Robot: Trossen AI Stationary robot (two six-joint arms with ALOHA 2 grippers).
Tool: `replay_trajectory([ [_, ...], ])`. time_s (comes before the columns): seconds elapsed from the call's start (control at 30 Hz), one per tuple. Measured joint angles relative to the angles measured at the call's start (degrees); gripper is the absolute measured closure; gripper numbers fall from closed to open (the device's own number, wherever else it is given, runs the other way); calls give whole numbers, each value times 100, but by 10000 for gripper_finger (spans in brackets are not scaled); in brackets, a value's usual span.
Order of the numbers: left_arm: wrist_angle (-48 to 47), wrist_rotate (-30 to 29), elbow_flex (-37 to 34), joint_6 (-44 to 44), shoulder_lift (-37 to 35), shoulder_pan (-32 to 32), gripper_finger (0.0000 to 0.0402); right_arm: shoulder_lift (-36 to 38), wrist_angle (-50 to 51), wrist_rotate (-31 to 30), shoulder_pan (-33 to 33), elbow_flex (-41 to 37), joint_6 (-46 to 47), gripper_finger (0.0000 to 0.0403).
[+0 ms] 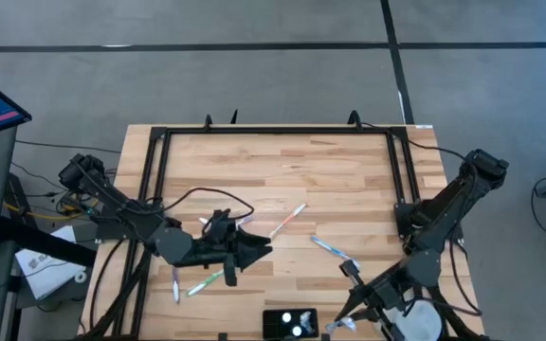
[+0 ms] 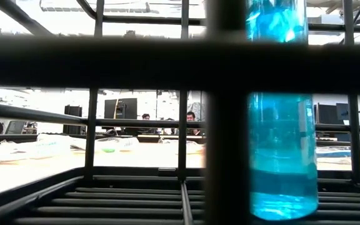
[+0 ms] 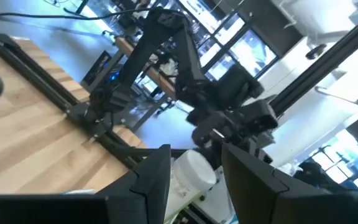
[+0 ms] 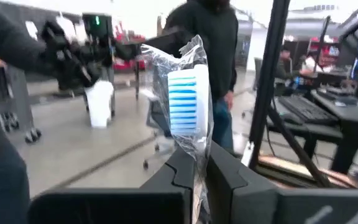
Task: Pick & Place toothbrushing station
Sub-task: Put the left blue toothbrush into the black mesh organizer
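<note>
Right claw (image 4: 194,165) is pinching a wrapped toothbrush (image 4: 184,102), blue bristles up, its fingers pressed tight on the wrapper; from overhead it sits low at the bench's front right, near the white cup (image 1: 415,322). Left claw (image 1: 246,248) lies across the middle-left of the bench (image 1: 330,170), among loose toothbrushes (image 1: 287,221). Its fingers stand partly apart in its own wrist view, and I can't tell whether anything is between them.

The black station (image 1: 289,323) rests at the bench's front edge, just left of the right claw.

For the step in hand, I'd judge the brush should travel the short way over to the station, kept upright, and be let go only once it is seated, since the crinkly wrapper could snag on a finger.

Only the overhead view shows the station and how the arms stand to it. The right wrist view alone shows the grip and the bristles, plus a person in dark clothing beyond. From bench height you see black bars and a blue brush (image 2: 280,144) close up, so apparently through a black rack.
</note>
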State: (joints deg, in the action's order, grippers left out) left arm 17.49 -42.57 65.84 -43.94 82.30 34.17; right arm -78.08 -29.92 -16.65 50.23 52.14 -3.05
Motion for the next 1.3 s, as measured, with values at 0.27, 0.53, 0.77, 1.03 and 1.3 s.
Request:
replay_trajectory([
  [0.27, 98, -69, 0, -201, 237, -15, 262, -16, -362, 493, -118, -389, -85, 392],
  [0.53, 97, -97, 0, -307, 269, -17, 262, -876, -1356, 945, -396, -395, 48, 392],
  [0.77, 160, -95, 0, -309, 267, 23, 262, -1298, -1537, 1089, -451, -400, 198, 392],
  [1.03, 196, -91, 0, -309, 267, 27, 262, -1652, -1598, 1175, -554, -402, 309, 392],
  [1.3, 193, -75, 0, -308, 264, 27, 262, -1679, -1717, 1218, -669, -400, 309, 392],
])
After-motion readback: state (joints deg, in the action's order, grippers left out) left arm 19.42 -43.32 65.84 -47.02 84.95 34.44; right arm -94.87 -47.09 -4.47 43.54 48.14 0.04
